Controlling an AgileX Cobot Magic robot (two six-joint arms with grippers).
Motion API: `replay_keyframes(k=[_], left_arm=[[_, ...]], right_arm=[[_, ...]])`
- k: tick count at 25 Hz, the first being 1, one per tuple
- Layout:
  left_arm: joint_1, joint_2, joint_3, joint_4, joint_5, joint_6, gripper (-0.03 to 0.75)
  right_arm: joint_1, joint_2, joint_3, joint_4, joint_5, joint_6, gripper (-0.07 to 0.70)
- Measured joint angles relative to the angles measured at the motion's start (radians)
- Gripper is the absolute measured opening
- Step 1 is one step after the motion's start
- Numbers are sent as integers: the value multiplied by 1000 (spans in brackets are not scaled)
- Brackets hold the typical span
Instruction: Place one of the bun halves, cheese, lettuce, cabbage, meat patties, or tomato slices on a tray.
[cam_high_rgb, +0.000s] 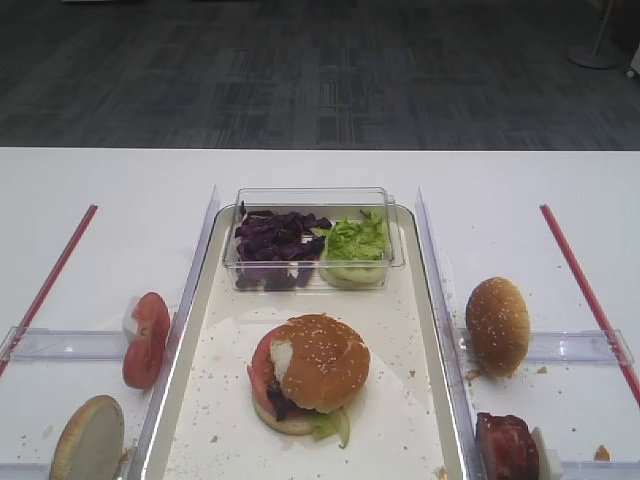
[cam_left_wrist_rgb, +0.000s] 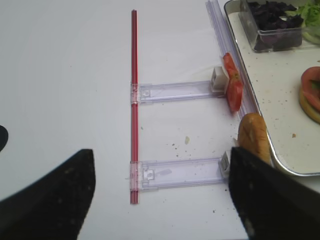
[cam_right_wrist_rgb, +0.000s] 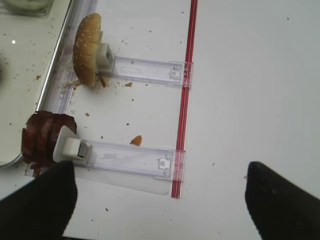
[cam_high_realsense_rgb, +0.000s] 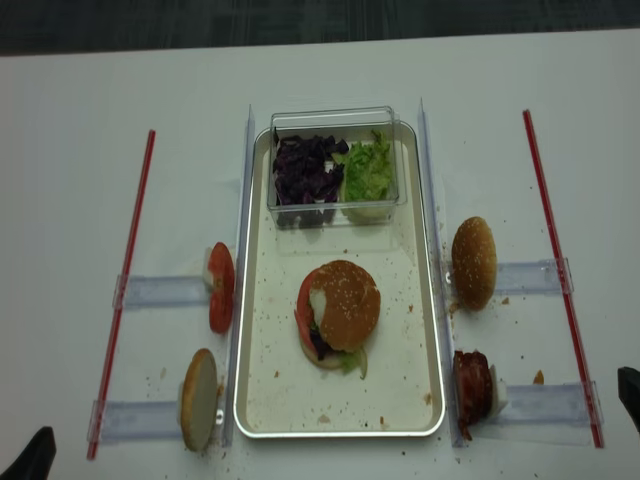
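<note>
The patched sesame bun top (cam_high_rgb: 322, 362) caps a stack of tomato, cabbage and lettuce in the middle of the tray (cam_high_rgb: 405, 335). More purple cabbage (cam_high_rgb: 275, 240) and green lettuce (cam_high_rgb: 355, 240) fill a clear box at the tray's far end. Tomato slices (cam_high_rgb: 145, 340) stand on a holder left of the tray. Meat patties (cam_high_rgb: 505, 445) stand on one to its right. Cheese is out of view. My left gripper (cam_left_wrist_rgb: 160, 200) hangs open over the table left of the tray. My right gripper (cam_right_wrist_rgb: 160, 200) hangs open right of the patties (cam_right_wrist_rgb: 42, 135). Both are empty.
A plain sesame bun (cam_high_rgb: 497, 325) stands on the far right holder, and a flat pale bun disc (cam_high_rgb: 88, 440) on the near left one. Clear rails (cam_right_wrist_rgb: 130, 157) run out to red strips (cam_high_rgb: 585, 285) on both sides. Crumbs dot the tray floor.
</note>
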Motion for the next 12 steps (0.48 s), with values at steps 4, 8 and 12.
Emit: replay_keyframes(k=[4,8,12], left_arm=[[0,0,0,0,0,0,509],[0,0,0,0,0,0,509],[0,0,0,0,0,0,509]], right_arm=[[0,-56,4,0,10,8,692],[0,-82,10,-11,14,25,692],[0,-102,10,-15,16,34,692]])
